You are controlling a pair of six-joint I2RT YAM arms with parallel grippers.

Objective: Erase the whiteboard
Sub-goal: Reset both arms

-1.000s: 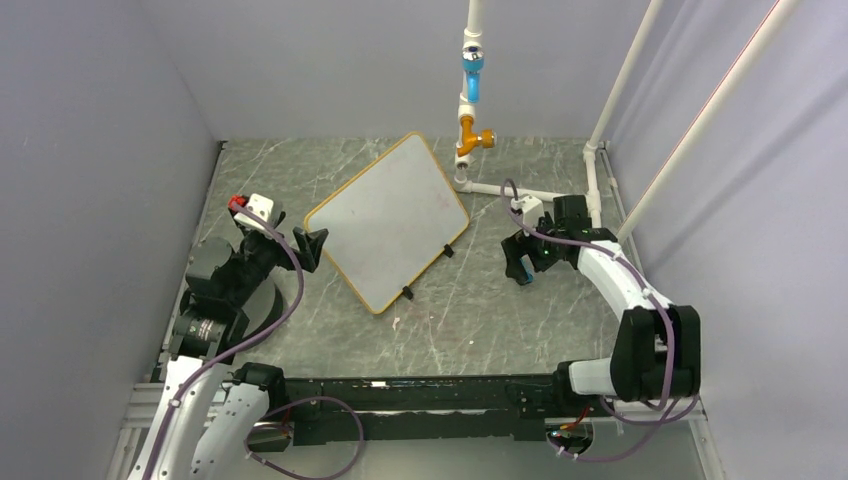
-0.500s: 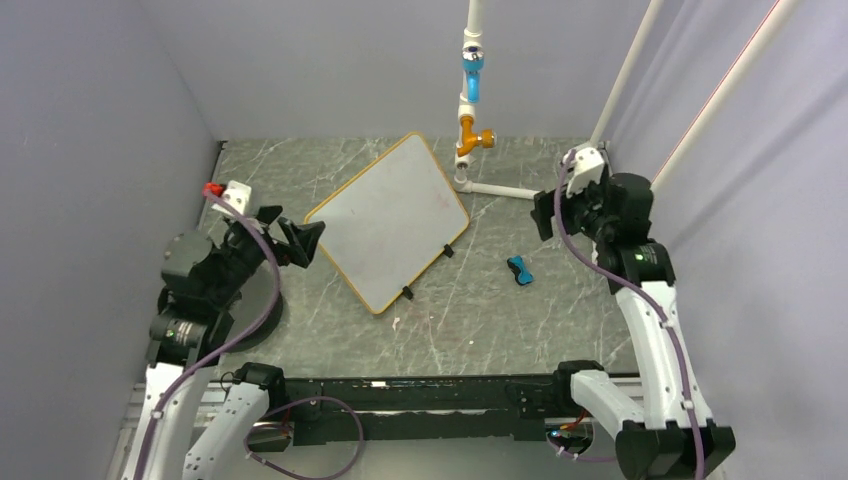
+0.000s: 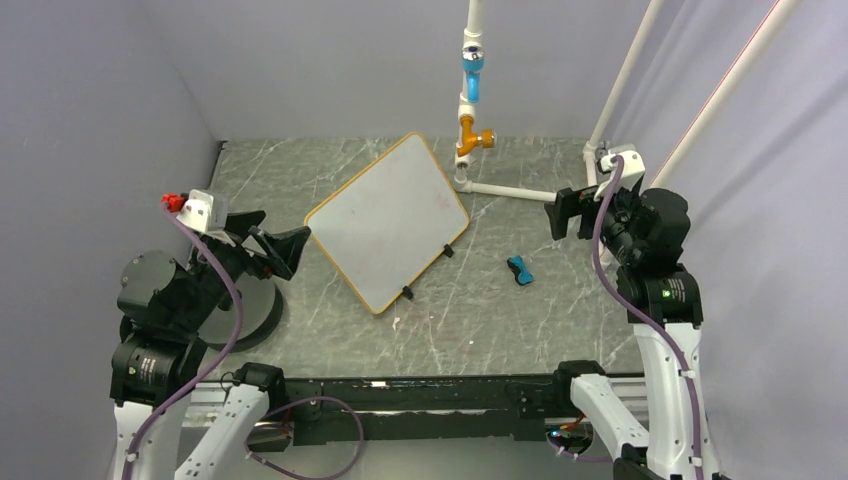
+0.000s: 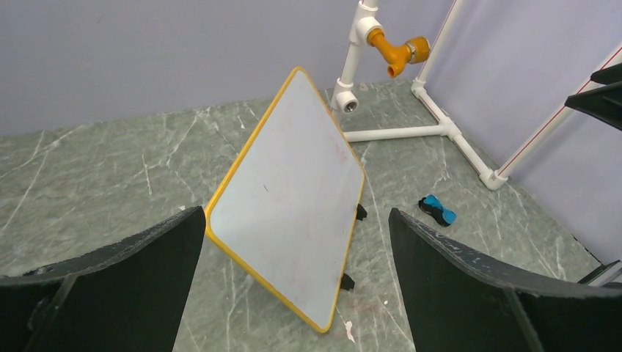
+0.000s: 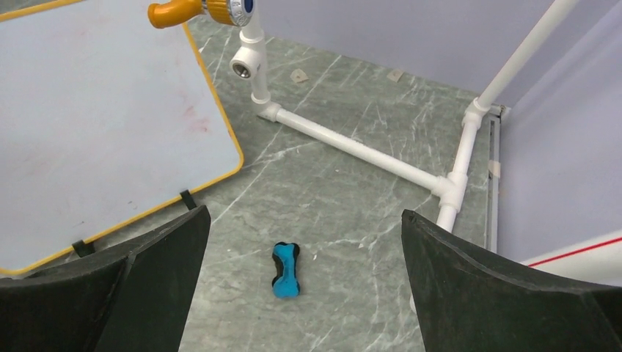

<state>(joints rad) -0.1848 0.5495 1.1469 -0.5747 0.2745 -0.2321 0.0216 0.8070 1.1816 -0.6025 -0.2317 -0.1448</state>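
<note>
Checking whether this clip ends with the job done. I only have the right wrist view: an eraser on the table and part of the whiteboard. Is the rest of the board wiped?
Observer: Yes. The left wrist view shows the whole whiteboard: no red writing, only faint pinkish smudges.
Reviewer: Is the left arm touching it?
Observer: No. The left gripper hangs open and empty, short of the board's left corner.
Reviewer: Where does my gripper sit overall?
Observer: From above, the right gripper is open, clear of the eraser, beside the white pipe frame.
</note>
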